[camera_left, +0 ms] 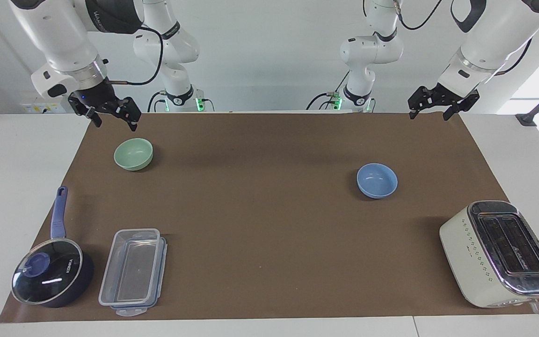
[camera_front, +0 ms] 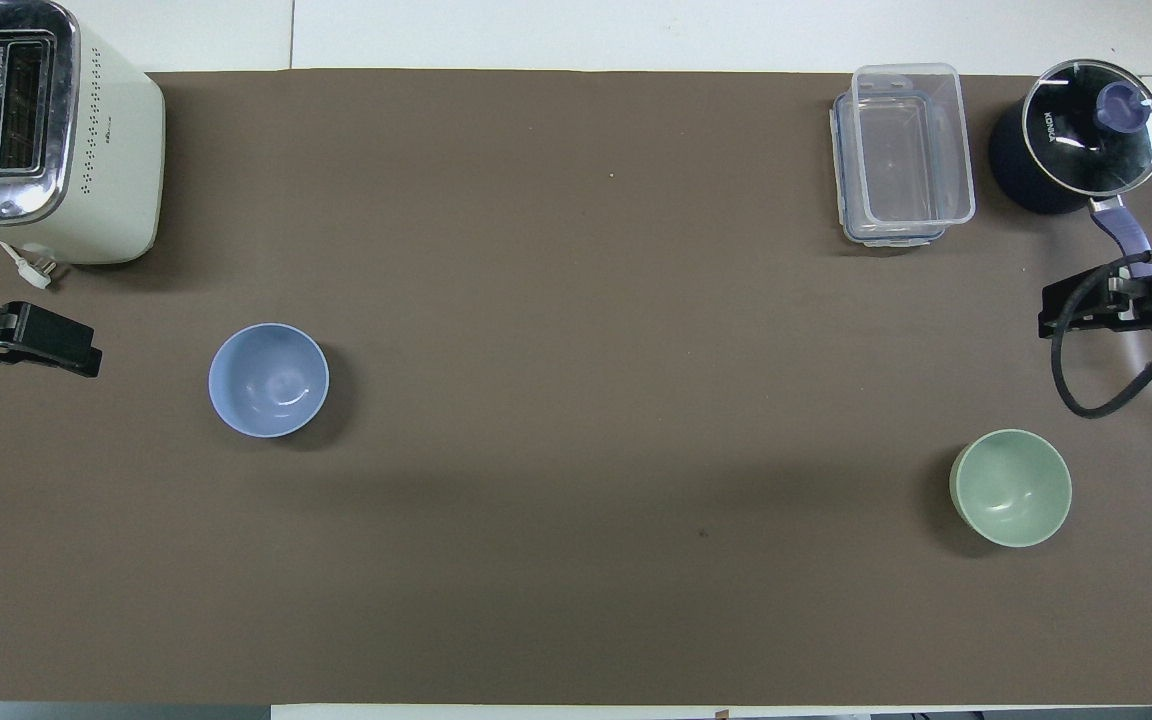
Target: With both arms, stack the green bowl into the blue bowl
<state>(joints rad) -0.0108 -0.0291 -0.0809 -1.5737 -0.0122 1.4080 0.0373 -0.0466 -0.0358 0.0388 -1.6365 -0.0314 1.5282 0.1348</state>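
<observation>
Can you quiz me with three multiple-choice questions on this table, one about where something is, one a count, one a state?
1. Where is the green bowl?
A. inside the blue bowl
B. on the mat toward the right arm's end
C. on the toaster

2. How many bowls are on the mat?
A. one
B. two
C. four

3. What state is the saucepan in?
A. lid on
B. lid off beside it
C. tipped on its side

Answers:
1 B: the green bowl sits alone near the right gripper, well apart from the blue bowl, which lies toward the left arm's end.
2 B: only the green and blue bowls show; the other items are a saucepan, a clear container and a toaster.
3 A: the glass lid with its knob covers the upright pan.
</observation>
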